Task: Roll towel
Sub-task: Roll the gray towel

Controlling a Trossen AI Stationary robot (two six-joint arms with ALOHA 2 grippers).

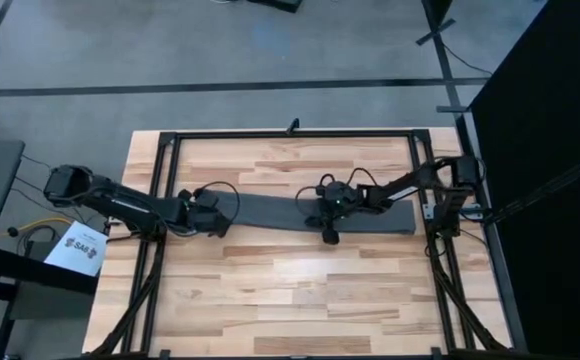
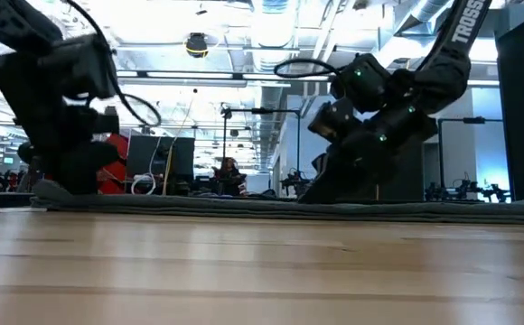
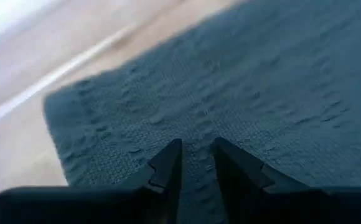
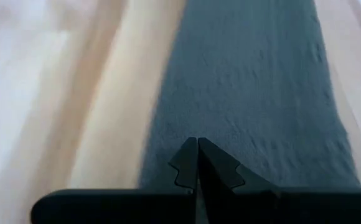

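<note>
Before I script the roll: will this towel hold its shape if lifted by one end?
Probably not. The towel lies limp and flat on the table, so it would likely droop. Its nubby weave suggests decent grip, and the left end effector would probably bunch it if pushed.

1. Light butcher-block wooden table [image 1: 300,290], rectangular, with a black metal frame [image 1: 290,133] along its edges.
2. Dark grey soft cloth towel [image 1: 270,210] lies flat, strip running 9-to-3 o'clock, slightly toward 12 from centre.

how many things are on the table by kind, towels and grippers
towel: 1, dark grey, laid flat in a long strip
grippers: 2, left gripper at the strip's left end, right gripper near its middle
total: 3
</note>
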